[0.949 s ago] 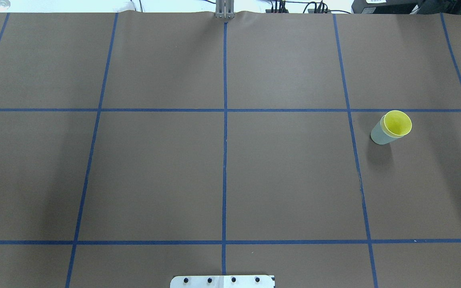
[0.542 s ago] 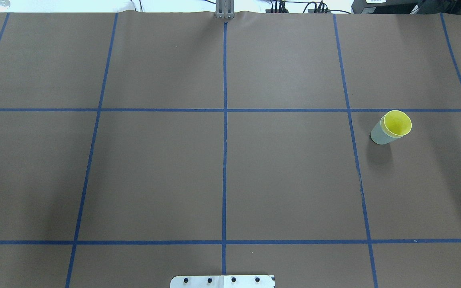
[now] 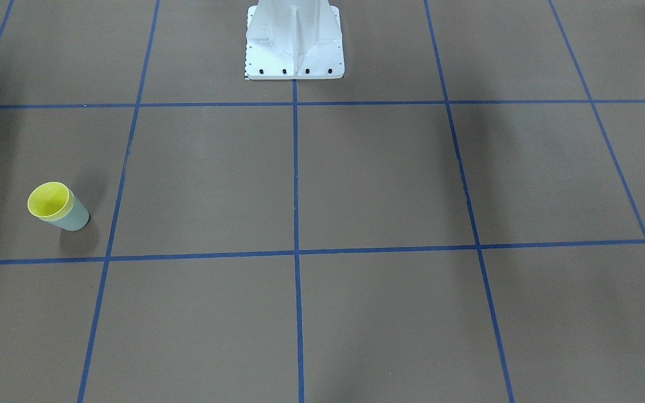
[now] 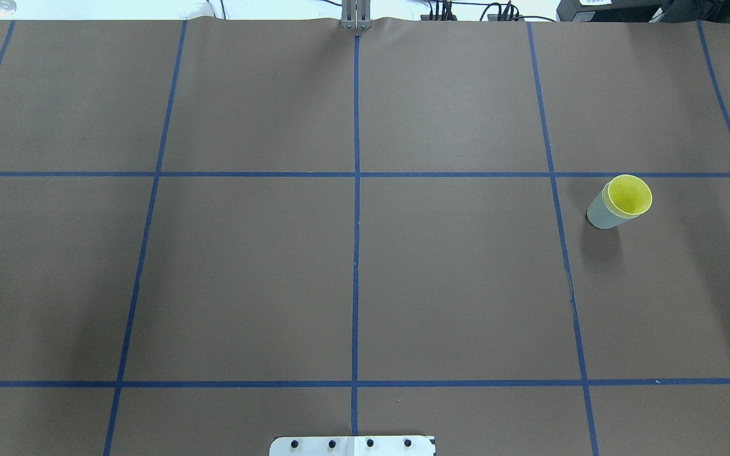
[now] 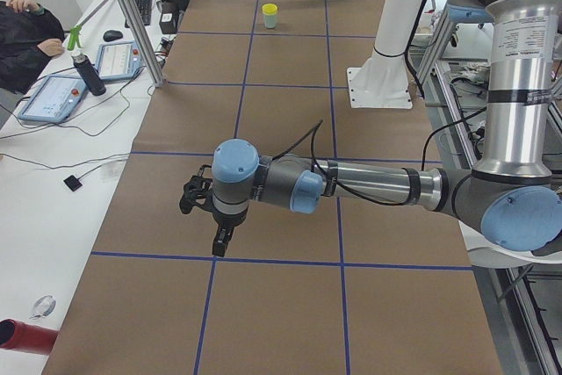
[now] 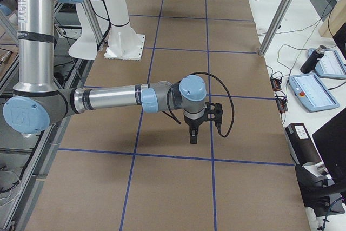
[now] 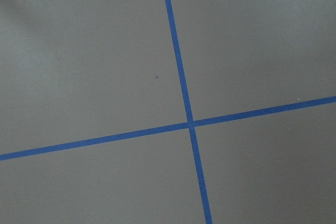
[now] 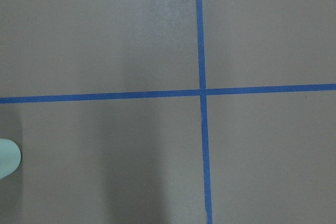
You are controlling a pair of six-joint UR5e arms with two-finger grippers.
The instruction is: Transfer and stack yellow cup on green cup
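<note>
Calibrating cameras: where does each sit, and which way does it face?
Front: across table, facing base at top.
Overhead: above, behind base plate, looking forward.
Left: table's left end; left arm near.
Right: table's right end; right arm near.
Left wrist: down on tape; no fingers.
Right wrist: likewise.
Front, overhead share yellow cup in green cup.

Smooth plastic yellow cup (image 4: 630, 194), plastic green cup (image 4: 599, 216), matt brown paper (image 4: 244, 272)

Bare mat (image 4: 365, 272) lies on every side of the stack, the yellow cup (image 4: 629, 195) nested in the green cup (image 4: 601, 217). The robot base (image 3: 294, 42) stands well apart from it.
</note>
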